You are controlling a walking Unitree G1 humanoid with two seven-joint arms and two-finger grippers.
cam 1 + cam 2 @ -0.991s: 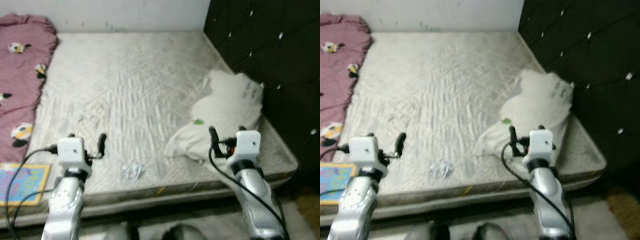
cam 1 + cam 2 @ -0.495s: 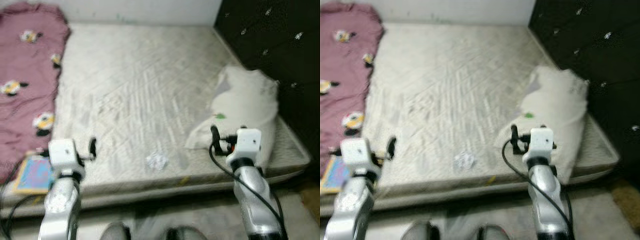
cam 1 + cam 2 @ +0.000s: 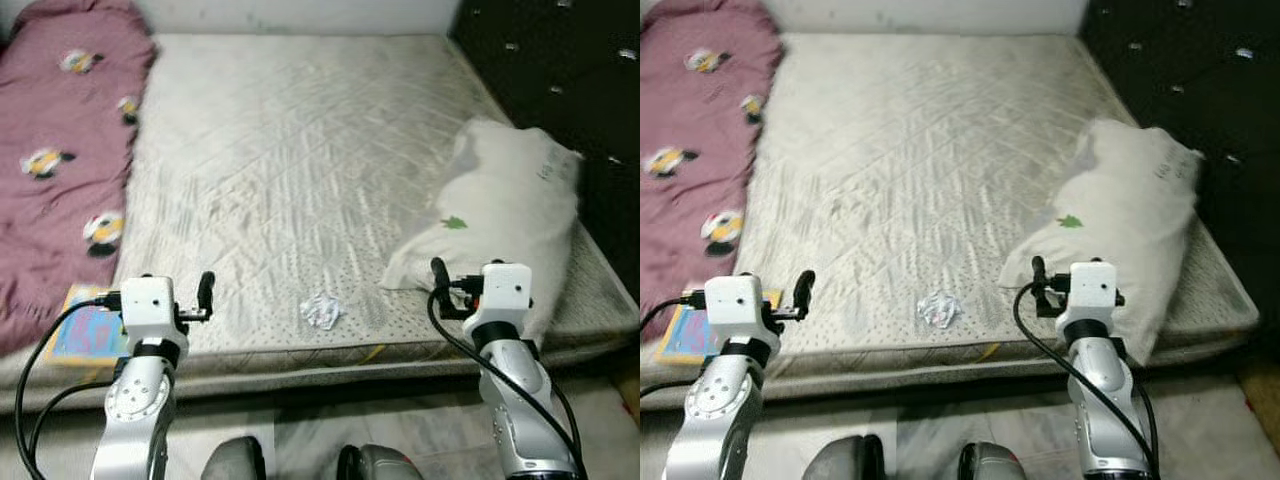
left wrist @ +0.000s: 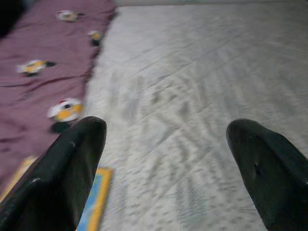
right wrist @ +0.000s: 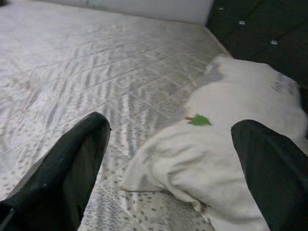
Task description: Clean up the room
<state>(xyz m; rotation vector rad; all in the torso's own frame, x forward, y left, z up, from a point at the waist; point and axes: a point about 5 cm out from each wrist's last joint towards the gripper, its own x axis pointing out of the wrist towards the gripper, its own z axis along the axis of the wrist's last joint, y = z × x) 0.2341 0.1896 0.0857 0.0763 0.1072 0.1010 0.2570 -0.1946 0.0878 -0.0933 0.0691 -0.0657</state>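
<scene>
A crumpled white paper scrap [image 3: 320, 311] lies on the bare quilted mattress [image 3: 300, 150], near its front edge. My left gripper [image 3: 176, 284] hovers open and empty over that edge, left of the scrap and beside a colourful flat book [image 3: 84, 327]. In the left wrist view its fingers [image 4: 67, 163] stand wide apart. My right gripper [image 3: 466, 271] is open and empty too, right of the scrap, in front of the low end of a white pillow [image 3: 505, 215]. In the right wrist view the pillow [image 5: 226, 125] lies just ahead.
A maroon blanket [image 3: 60, 150] with cartoon prints covers the mattress's left side. A dark tufted headboard [image 3: 570, 70] runs along the right, a white wall at the back. Pale floor and my feet [image 3: 235, 462] show below the bed's front edge.
The whole picture has shifted and sharpened as the camera moved, with more of the blanket and the book in view. Both grippers stay open and empty.
</scene>
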